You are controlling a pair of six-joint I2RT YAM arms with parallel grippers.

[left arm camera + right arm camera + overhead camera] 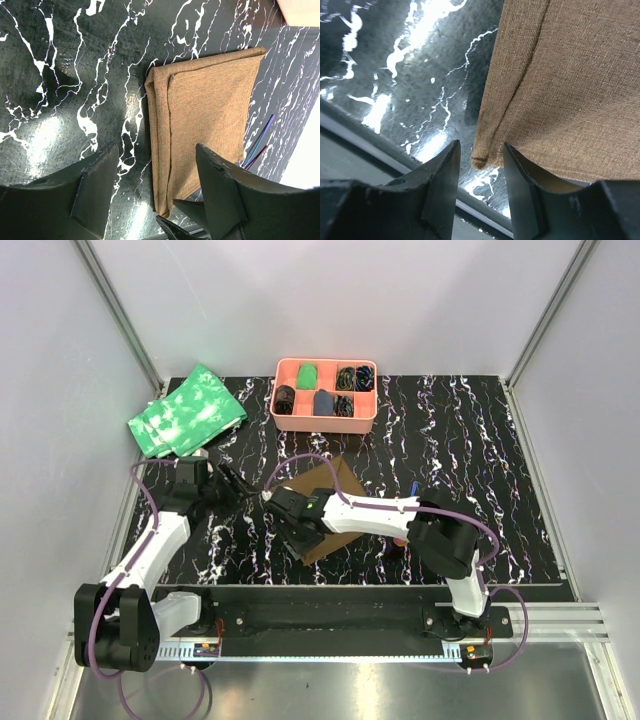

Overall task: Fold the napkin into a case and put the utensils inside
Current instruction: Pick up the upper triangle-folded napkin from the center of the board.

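The brown napkin [335,490] lies spread wide with a narrow fold along one edge in the middle of the table. It also shows in the left wrist view [205,110] and the right wrist view [570,85]. My right gripper [303,538] [480,162] is open, and the napkin's near corner sits between its fingers, unclamped. My left gripper [240,487] [157,172] is open and empty, hovering just left of the napkin's left edge. Slim purple and blue utensil stems [260,142] lie just beyond the napkin's right side; a blue stem [414,488] shows in the top view, and the rest is hidden by my right arm.
A pink compartment tray [372,390] with small items stands at the back centre. Green white-mottled cloths [187,412] lie at the back left. The table's front rail [365,145] runs close below my right gripper.
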